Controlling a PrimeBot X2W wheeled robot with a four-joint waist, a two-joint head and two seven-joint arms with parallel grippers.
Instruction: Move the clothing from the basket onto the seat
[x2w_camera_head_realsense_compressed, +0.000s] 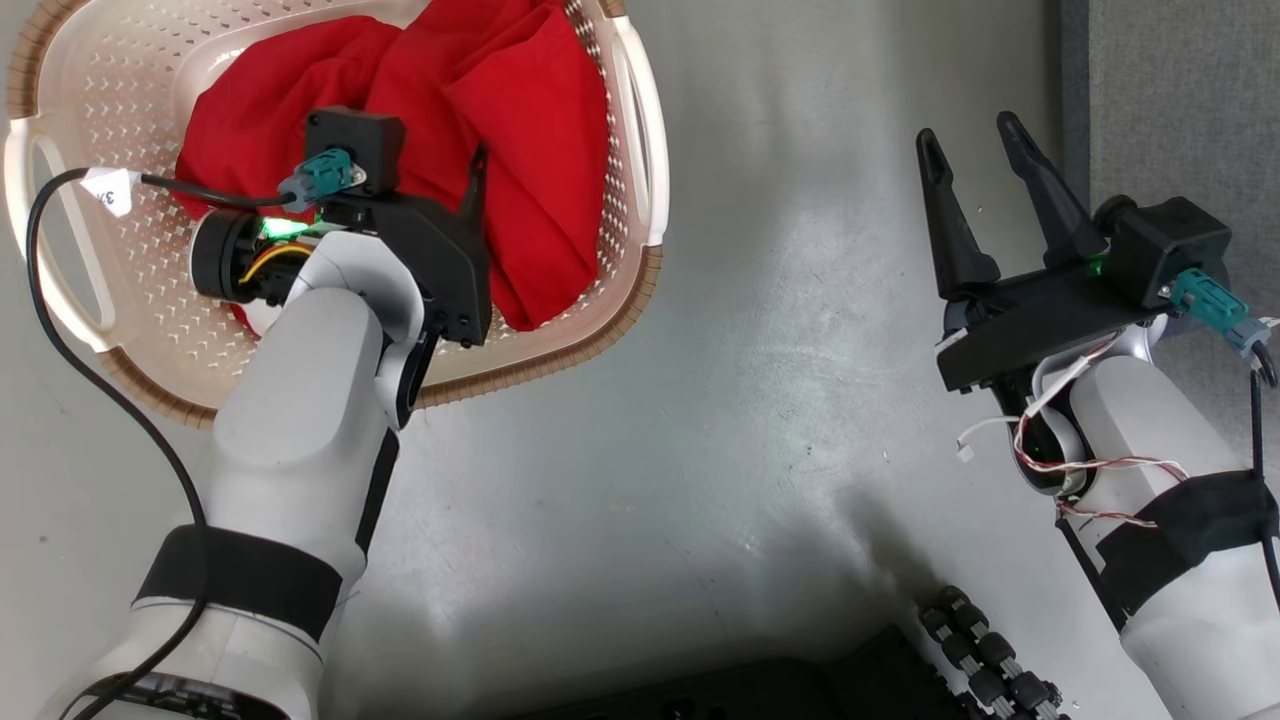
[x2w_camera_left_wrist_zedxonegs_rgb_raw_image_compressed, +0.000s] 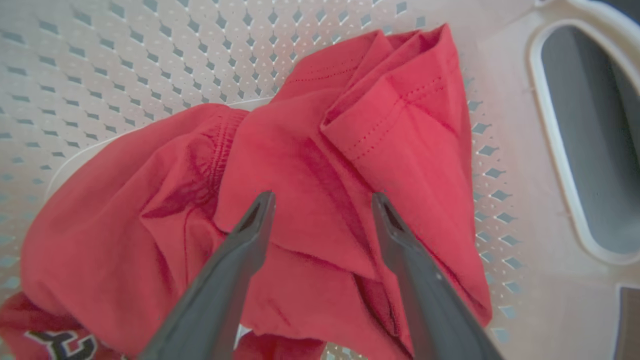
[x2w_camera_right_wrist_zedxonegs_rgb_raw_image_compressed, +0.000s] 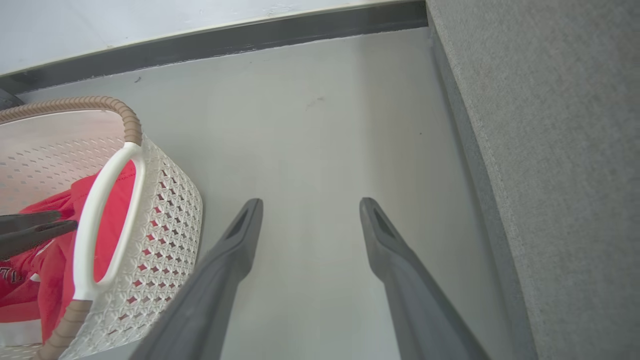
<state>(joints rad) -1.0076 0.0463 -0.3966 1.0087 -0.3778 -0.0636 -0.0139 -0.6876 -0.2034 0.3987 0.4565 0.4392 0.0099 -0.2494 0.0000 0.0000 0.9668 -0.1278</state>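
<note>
The red clothing (x2w_camera_head_realsense_compressed: 520, 130) lies bunched in the cream basket (x2w_camera_head_realsense_compressed: 120, 90) at the upper left of the head view. My left gripper (x2w_camera_left_wrist_zedxonegs_rgb_raw_image_compressed: 322, 196) points down into the basket, open, its two fingers spread just over a folded hem of the clothing (x2w_camera_left_wrist_zedxonegs_rgb_raw_image_compressed: 310, 165) with nothing pinched between them. Perforated basket floor (x2w_camera_left_wrist_zedxonegs_rgb_raw_image_compressed: 150, 60) shows around the cloth. My right gripper (x2w_camera_head_realsense_compressed: 968, 128) hovers open and empty over the floor, between the basket (x2w_camera_right_wrist_zedxonegs_rgb_raw_image_compressed: 165, 210) and the grey seat (x2w_camera_head_realsense_compressed: 1180, 100). The right wrist view shows that seat (x2w_camera_right_wrist_zedxonegs_rgb_raw_image_compressed: 560, 150) along its right side.
Smooth grey floor (x2w_camera_head_realsense_compressed: 780, 350) separates basket and seat. A dark skirting board (x2w_camera_right_wrist_zedxonegs_rgb_raw_image_compressed: 225, 40) runs along the wall behind. A black cable (x2w_camera_head_realsense_compressed: 40, 300) loops beside my left arm over the basket's left handle. The robot's dark base (x2w_camera_head_realsense_compressed: 800, 690) sits at the bottom edge.
</note>
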